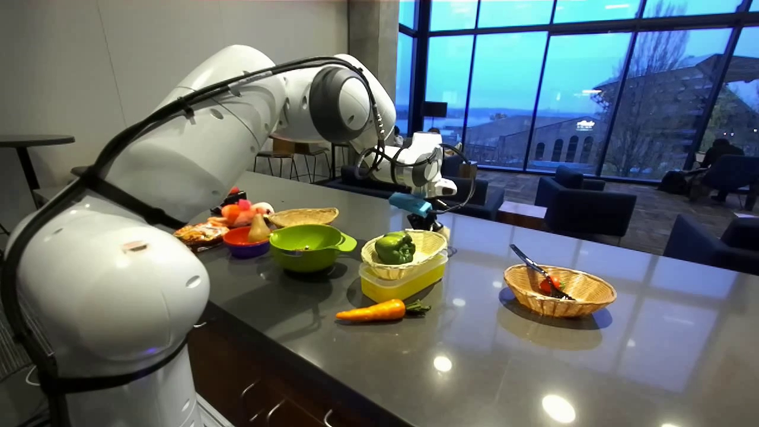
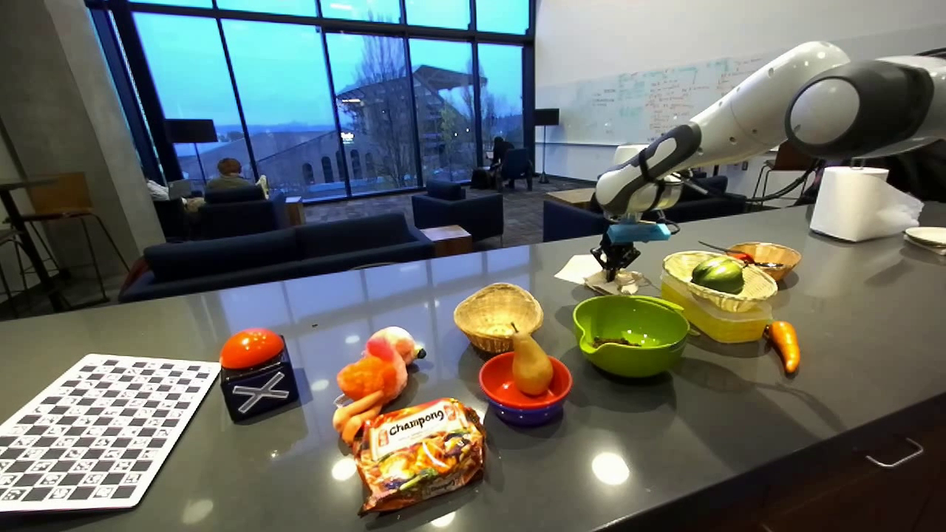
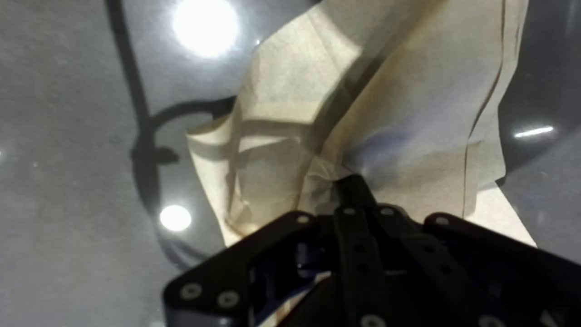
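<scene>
Wrist view: fingers (image 3: 356, 193) touch paper (image 3: 422, 113), counter (image 3: 68, 181) spreading past both edges.

In an exterior view, the red-and-orange plastic food packet (image 2: 423, 457) on the near side of the dark grey counter (image 2: 724, 436) reads "Champong" in black letters on a white panel. Left of it, a dark blue cube (image 2: 259, 391) with a domed red button (image 2: 252, 349) bears a white-outlined X. Red handwriting on the pale wall whiteboard (image 2: 650, 107) at the far right and a glowing white sign (image 1: 585, 124) on the grey arched building (image 1: 507, 145) outside are too small to read.
</scene>
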Tool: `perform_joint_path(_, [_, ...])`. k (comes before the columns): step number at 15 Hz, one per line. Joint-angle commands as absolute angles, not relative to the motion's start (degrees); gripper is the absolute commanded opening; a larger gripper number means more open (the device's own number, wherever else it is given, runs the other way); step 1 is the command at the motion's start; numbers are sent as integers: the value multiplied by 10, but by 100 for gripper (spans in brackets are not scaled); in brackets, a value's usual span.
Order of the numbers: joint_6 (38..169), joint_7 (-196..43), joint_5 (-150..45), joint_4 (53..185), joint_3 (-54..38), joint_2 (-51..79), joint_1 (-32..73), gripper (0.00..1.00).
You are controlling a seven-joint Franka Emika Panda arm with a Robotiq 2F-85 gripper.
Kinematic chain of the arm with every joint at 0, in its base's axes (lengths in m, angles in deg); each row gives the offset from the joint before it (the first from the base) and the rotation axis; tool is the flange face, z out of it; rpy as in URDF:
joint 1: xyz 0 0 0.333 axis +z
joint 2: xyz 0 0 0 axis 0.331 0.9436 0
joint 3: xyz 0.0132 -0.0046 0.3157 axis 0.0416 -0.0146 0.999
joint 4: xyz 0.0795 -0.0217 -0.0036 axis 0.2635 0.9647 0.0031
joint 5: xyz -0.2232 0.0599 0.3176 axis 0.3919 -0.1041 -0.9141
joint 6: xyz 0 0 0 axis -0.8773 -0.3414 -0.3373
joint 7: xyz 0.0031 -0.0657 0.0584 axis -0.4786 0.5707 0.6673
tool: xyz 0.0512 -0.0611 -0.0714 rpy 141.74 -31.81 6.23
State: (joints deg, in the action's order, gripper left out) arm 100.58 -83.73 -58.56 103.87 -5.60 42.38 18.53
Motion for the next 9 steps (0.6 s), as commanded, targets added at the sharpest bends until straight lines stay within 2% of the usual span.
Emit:
perform_joint_path(1, [1040, -845, -601, 1131, -66, 377, 175, 0])
perform_joint_path(9, [1047, -843, -597, 1153, -68, 361, 183, 0])
